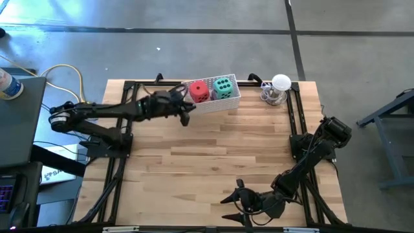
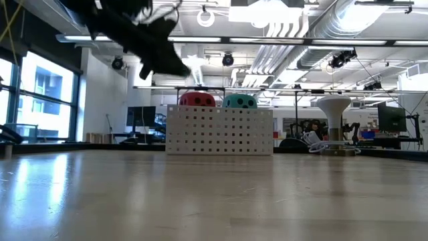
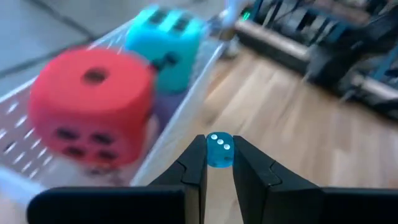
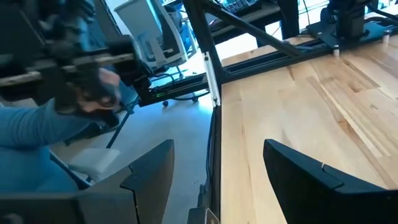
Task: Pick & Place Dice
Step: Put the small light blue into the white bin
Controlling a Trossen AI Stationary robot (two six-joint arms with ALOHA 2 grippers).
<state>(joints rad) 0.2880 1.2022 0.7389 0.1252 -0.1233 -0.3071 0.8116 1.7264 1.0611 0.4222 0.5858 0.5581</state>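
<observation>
While a small blue die (image 3: pixel 219 150) is pinched between the two dark fingers of the left tool (image 1: pixel 185 114), a few things could go wrong. Only the very tips of the fingers are closed on the die, so it could be squeezed out or dropped onto the worktop (image 1: pixel 213 155) and rolled away — it is tiny and smooth-looking. The left tool is held up in the air just beside the white basket (image 1: pixel 223 103), on its near side, and the die is not yet over the rim. If it is let go too soon, the die could be dropped outside the basket. The basket wall could also be bumped by the fingers, and the light basket pushed along the worktop.

The little die is see-through blue with white dots, and three dots are seen on the side facing the wrist view. It is far smaller than the two soft cubes already in the basket — a red die (image 1: pixel 200 90) with dark dots and a teal die (image 1: pixel 223 87) with dark dots, set side by side. Something purple is glimpsed under them, but it cannot be made out well.

The right tool (image 1: pixel 240 202) is kept at the near edge of the worktop, well apart, with its fingers spread and nothing held.
</observation>
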